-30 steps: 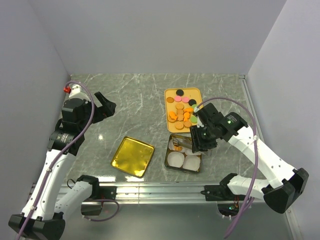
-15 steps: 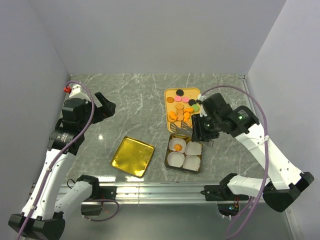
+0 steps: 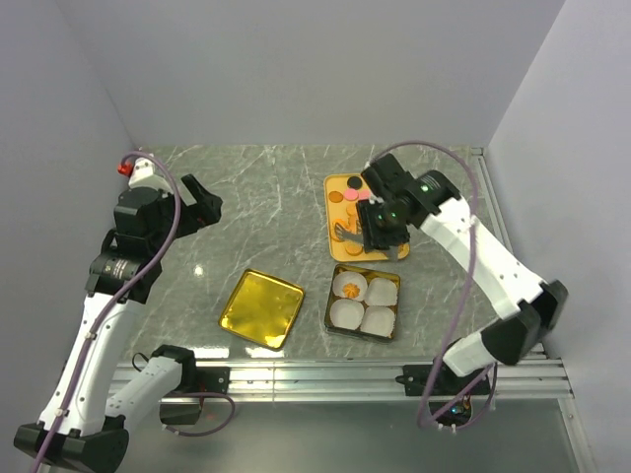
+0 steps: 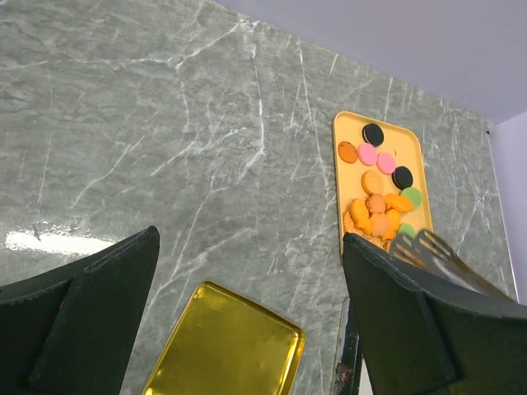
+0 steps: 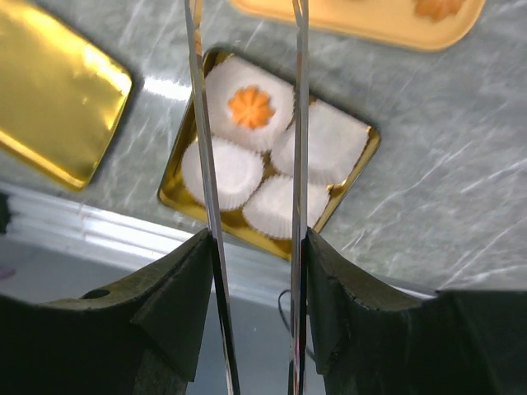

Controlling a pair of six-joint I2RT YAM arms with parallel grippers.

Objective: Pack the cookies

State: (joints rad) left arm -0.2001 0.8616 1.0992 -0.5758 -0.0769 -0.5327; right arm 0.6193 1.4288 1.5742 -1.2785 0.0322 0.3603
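Observation:
The cookies (image 3: pixel 347 197) lie in a loose heap on an orange tray (image 3: pixel 333 248) at the back right, also seen in the left wrist view (image 4: pixel 379 206). One orange flower-shaped cookie (image 3: pixel 350 289) sits in the back-left paper cup of the gold tin (image 3: pixel 329 317). My right gripper (image 3: pixel 380 222) hangs over the tray, shut on metal tongs (image 5: pixel 198 123) whose blades reach toward the near cookies (image 3: pixel 345 235). The tong tips run out of the right wrist view. My left gripper (image 3: pixel 202 207) is raised at the left, open and empty (image 4: pixel 249 239).
The tin holds several white paper cups (image 5: pixel 317 144), all but one empty. Its gold lid (image 3: pixel 261 308) lies flat to the left of it. An aluminium rail (image 3: pixel 325 372) runs along the near table edge. Grey walls close in the left, back and right.
My right arm has swung from over the tin back to the tray with the tongs. The orange flower cookie stays behind in the cup. The left arm has barely moved.

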